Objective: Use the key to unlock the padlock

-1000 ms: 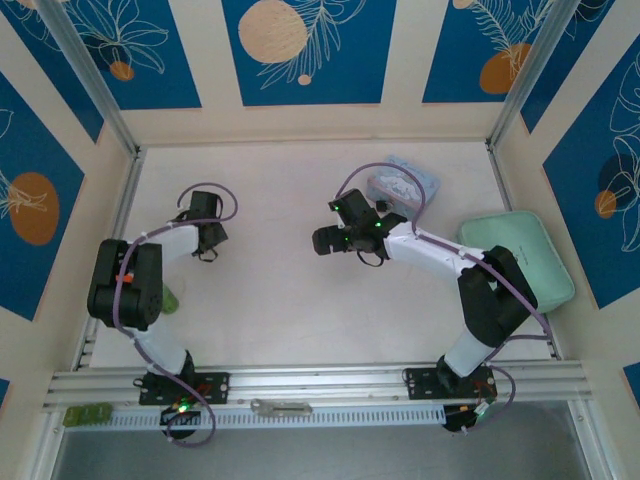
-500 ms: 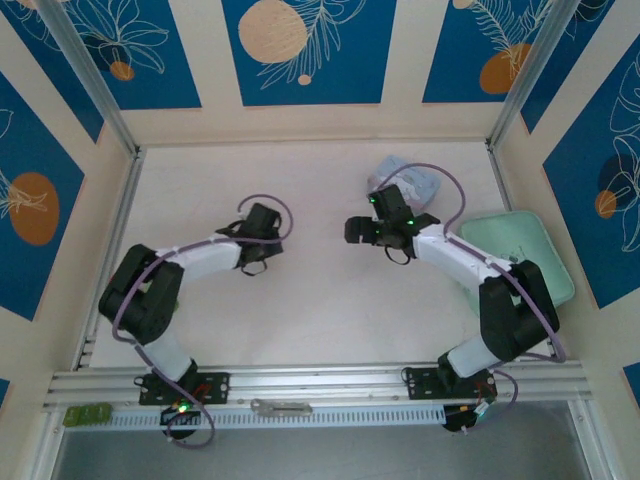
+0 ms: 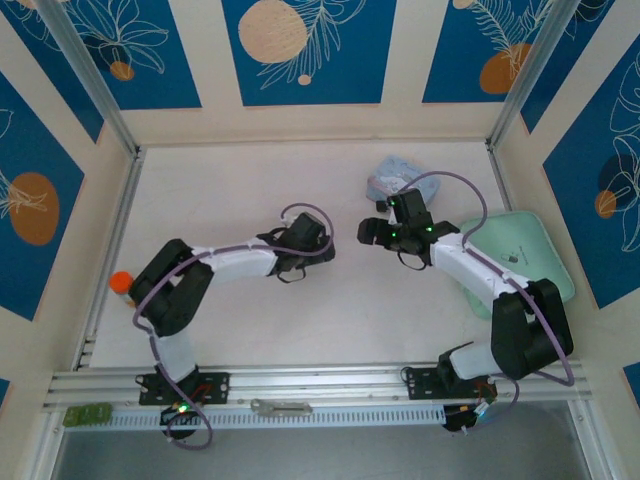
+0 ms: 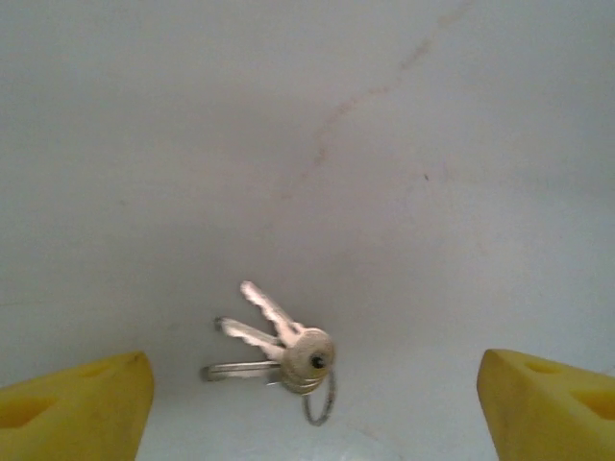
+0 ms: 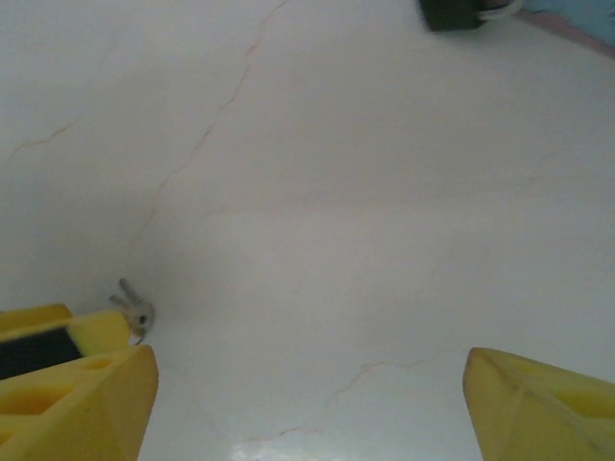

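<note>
My left gripper (image 4: 315,379) hangs released, jaws wide to straddle the key (image 4: 306,357) at six o'clock; my right gripper (image 5: 309,360), also released, faces the padlock (image 5: 452,10) at one o'clock.

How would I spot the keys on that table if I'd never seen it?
Start at the middle of the pale table, where the two arms reach toward each other. Lying flat just ahead of the left pincer is the bunch of keys. It is three small silvery keys fanned out from one thin ring, unlike the dark padlock lying off by the pale blue tin.
</note>
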Controlling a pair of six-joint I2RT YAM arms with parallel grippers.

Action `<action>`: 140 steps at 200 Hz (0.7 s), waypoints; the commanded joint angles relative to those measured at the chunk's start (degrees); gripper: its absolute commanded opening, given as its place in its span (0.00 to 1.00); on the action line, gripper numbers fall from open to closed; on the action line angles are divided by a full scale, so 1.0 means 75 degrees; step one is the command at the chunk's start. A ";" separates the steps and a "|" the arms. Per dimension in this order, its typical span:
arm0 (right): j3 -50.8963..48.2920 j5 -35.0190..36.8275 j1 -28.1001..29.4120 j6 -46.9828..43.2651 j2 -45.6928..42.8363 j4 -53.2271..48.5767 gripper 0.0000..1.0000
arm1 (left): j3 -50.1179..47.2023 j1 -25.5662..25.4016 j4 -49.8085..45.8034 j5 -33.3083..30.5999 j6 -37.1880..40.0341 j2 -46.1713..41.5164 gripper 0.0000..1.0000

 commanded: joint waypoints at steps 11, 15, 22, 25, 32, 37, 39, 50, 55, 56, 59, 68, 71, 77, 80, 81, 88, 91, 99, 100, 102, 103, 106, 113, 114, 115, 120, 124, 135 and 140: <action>0.0609 -0.0974 0.0724 -0.0739 0.0777 -0.0076 0.76 | -0.0772 0.0955 0.0137 -0.0445 0.0088 -0.1433 0.89; 0.0756 -0.0988 0.0845 -0.0837 0.0934 -0.0143 0.75 | -0.0866 0.1088 0.0154 -0.0455 0.0160 -0.1566 0.89; 0.1010 -0.0983 0.1058 -0.1008 0.1216 -0.0284 0.73 | -0.1013 0.1301 0.0212 -0.0430 0.0270 -0.1740 0.89; 0.1136 -0.0977 0.1152 -0.1085 0.1348 -0.0352 0.72 | -0.1078 0.1395 0.0219 -0.0399 0.0302 -0.1820 0.89; 0.1399 -0.0937 0.1355 -0.1227 0.1651 -0.0513 0.70 | -0.1210 0.1594 0.0257 -0.0316 0.0329 -0.1967 0.89; 0.1589 -0.0886 0.1493 -0.1311 0.1876 -0.0643 0.68 | -0.1313 0.1761 0.0296 -0.0236 0.0320 -0.2083 0.89; 0.1666 -0.0837 0.1545 -0.1330 0.1964 -0.0691 0.67 | -0.1341 0.1818 0.0319 -0.0203 0.0320 -0.2115 0.89; 0.2082 -0.0590 0.1788 -0.1332 0.2435 -0.0991 0.64 | -0.1594 0.2083 0.0505 -0.0014 0.0320 -0.2292 0.89; 0.2228 -0.0561 0.1856 -0.1330 0.2594 -0.1090 0.63 | -0.1693 0.2168 0.0596 0.0046 0.0319 -0.2369 0.89; 0.2289 -0.0553 0.1882 -0.1323 0.2671 -0.1134 0.62 | -0.1707 0.2190 0.0609 0.0058 0.0320 -0.2384 0.89; 0.2357 -0.0554 0.1909 -0.1316 0.2743 -0.1177 0.62 | -0.1761 0.2234 0.0657 0.0084 0.0329 -0.2419 0.89; 0.2688 -0.0492 0.2037 -0.1241 0.3071 -0.1367 0.60 | -0.1896 0.2323 0.0793 0.0143 0.0341 -0.2524 0.89; 0.2738 -0.0475 0.2071 -0.1219 0.3130 -0.1420 0.60 | -0.1943 0.2337 0.0817 0.0159 0.0336 -0.2552 0.89; 0.2911 -0.0413 0.2144 -0.1191 0.3297 -0.1539 0.59 | -0.2004 0.2355 0.0868 0.0174 0.0330 -0.2594 0.89; 0.3013 -0.0375 0.2191 -0.1173 0.3390 -0.1609 0.57 | -0.2028 0.2361 0.0878 0.0184 0.0323 -0.2614 0.89; 0.3040 -0.0360 0.2203 -0.1167 0.3420 -0.1631 0.57 | -0.2039 0.2369 0.0879 0.0185 0.0315 -0.2623 0.89; 0.3186 -0.0238 0.2282 -0.1140 0.3568 -0.1748 0.56 | -0.2091 0.2376 0.0921 0.0204 0.0308 -0.2661 0.89; 0.3258 -0.0177 0.2314 -0.1129 0.3628 -0.1792 0.55 | -0.2112 0.2376 0.0942 0.0218 0.0308 -0.2667 0.89; 0.3425 -0.0053 0.2417 -0.1137 0.3793 -0.1907 0.54 | -0.2180 0.2383 0.1003 0.0254 0.0291 -0.2691 0.89; 0.3461 -0.0028 0.2447 -0.1146 0.3838 -0.1933 0.54 | -0.2185 0.2385 0.1012 0.0261 0.0288 -0.2697 0.89; 0.3481 -0.0016 0.2460 -0.1142 0.3861 -0.1945 0.54 | -0.2204 0.2387 0.1031 0.0267 0.0285 -0.2702 0.89; 0.3503 0.0008 0.2472 -0.1140 0.3873 -0.1957 0.54 | -0.2209 0.2387 0.1044 0.0268 0.0285 -0.2703 0.89; 0.3562 0.0078 0.2507 -0.1133 0.3932 -0.1999 0.53 | -0.2238 0.2387 0.1067 0.0285 0.0266 -0.2714 0.89; 0.3700 0.0299 0.2578 -0.1087 0.4085 -0.2118 0.53 | -0.2299 0.2387 0.1120 0.0291 0.0230 -0.2718 0.89; 0.3718 0.0329 0.2584 -0.1083 0.4107 -0.2131 0.52 | -0.2309 0.2387 0.1118 0.0292 0.0222 -0.2723 0.89; 0.3754 0.0387 0.2579 -0.1068 0.4139 -0.2150 0.52 | -0.2320 0.2387 0.1128 0.0292 0.0212 -0.2725 0.89; 0.3819 0.0469 0.2606 -0.1051 0.4217 -0.2203 0.52 | -0.2367 0.2387 0.1159 0.0302 0.0187 -0.2727 0.89; 0.3880 0.0521 0.2612 -0.1015 0.4285 -0.2244 0.52 | -0.2393 0.2389 0.1172 0.0304 0.0169 -0.2736 0.89; 0.3980 0.0664 0.2574 -0.0883 0.4455 -0.2308 0.50 | -0.2468 0.2399 0.1230 0.0315 0.0122 -0.2759 0.89; 0.4019 0.0664 0.2539 -0.0839 0.4513 -0.2316 0.48 | -0.2509 0.2399 0.1264 0.0324 0.0101 -0.2767 0.89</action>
